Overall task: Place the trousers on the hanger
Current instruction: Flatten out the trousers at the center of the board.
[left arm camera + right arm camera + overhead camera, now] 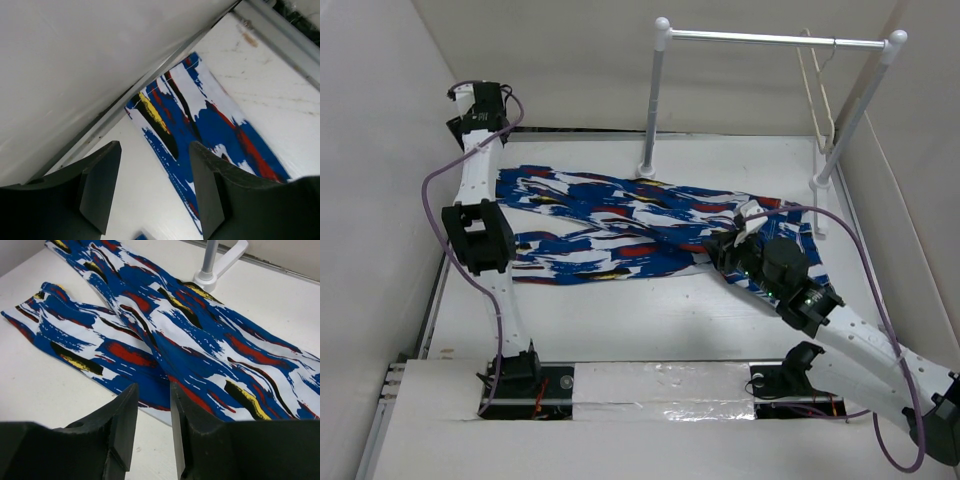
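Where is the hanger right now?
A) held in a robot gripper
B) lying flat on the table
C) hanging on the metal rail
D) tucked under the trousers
C: the hanger hangs by its hook near the right end of the metal rail, away from the trousers spread on the table.

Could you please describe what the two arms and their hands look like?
The left arm and right arm have slim white links joined by chunky black joint housings. A thin purple cable loops loosely along each one. The left hand and right hand each have two matte black, wedge-shaped fingers. No markings are legible.
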Motion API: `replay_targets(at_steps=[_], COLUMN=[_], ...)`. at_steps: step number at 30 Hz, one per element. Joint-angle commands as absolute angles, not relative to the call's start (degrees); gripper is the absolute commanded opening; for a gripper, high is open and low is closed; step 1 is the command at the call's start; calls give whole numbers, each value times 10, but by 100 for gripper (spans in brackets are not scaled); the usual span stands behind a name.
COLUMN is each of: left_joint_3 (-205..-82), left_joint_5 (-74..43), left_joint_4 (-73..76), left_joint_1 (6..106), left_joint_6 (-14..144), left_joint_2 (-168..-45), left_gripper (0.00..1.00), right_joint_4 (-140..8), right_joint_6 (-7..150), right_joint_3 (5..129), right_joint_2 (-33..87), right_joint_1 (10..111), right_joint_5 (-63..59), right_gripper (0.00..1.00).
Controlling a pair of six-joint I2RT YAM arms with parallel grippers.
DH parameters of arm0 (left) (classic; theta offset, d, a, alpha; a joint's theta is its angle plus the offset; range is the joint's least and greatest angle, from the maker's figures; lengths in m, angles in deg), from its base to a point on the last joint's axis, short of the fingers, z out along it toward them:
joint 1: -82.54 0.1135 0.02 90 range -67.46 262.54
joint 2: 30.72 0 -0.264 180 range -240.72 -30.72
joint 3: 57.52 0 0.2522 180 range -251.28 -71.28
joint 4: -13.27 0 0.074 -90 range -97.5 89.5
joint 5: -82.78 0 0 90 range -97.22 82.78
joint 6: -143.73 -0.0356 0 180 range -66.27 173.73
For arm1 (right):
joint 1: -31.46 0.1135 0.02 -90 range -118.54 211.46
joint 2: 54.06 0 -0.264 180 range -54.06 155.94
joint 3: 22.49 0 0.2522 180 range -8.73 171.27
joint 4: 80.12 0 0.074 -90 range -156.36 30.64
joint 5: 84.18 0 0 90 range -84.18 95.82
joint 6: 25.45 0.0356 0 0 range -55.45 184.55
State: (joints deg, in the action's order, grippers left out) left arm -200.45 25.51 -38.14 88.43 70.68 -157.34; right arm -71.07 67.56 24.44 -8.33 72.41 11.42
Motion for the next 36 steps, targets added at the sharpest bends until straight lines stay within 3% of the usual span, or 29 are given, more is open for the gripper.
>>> replay_targets(at_steps=[1, 3, 7, 9, 14, 20, 28, 36], left_joint_3=[-1955, -1876, -1740, -1619, -1423, -1288, -1144, -1080], left_joint_5=[258, 231, 151, 109, 70, 55, 4, 55], left_joint_4=[-367, -343, -311, -277, -283, -312, -323, -293], left_joint_1=[889, 889, 889, 889, 883, 883, 883, 889], left_joint_6=[706, 717, 782, 813, 937, 1027, 1084, 1105], left_joint_2=[-1534, -1500, -1429, -1353, -1180, -1013, -956, -950], left_gripper=[54, 55, 49, 47, 41, 40, 41, 40], right_joint_4=[-731, -730, -722, -720, -699, -679, -666, -665], right_joint_6=[666, 666, 665, 665, 658, 653, 652, 652], right_joint_3=[268, 269, 270, 270, 277, 284, 287, 290], right_joint_2=[-95, -97, -108, -116, -134, -147, -167, -163], right_joint_1=[729, 729, 734, 734, 739, 739, 739, 739], right_joint_5=[117, 109, 95, 81, 83, 93, 93, 81], right_gripper=[36, 34, 8, 0, 0, 1, 14, 18])
